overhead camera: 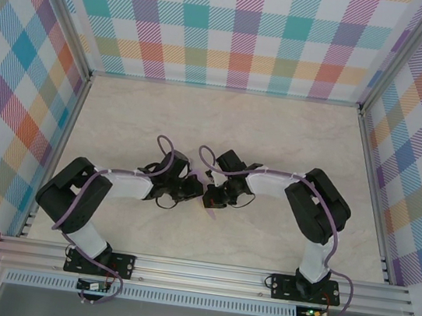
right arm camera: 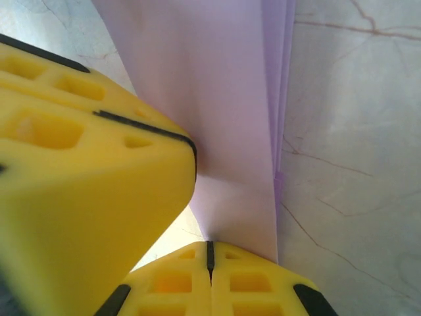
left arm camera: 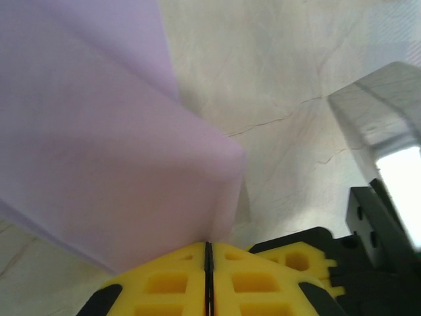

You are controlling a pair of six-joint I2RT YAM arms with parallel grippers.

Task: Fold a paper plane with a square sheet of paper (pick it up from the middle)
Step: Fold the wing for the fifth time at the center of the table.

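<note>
Mid-table, arms nose to nose. Left gripper (left arm camera: 206,249) pressed together, pinching an edge of the folded lilac sheet of paper (left arm camera: 112,164). Right gripper (right arm camera: 209,249) likewise clamped on the same sheet, stacked layers showing along 1 side. Sheet held between the 2 grippers, just beside each other, over marbled table (left arm camera: 283,79).

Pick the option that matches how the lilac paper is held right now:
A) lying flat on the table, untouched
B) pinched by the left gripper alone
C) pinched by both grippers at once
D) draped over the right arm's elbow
C: the left wrist view shows the left gripper shut with the lilac paper rising from its seam, and the right wrist view shows the right gripper shut on it too.
</note>
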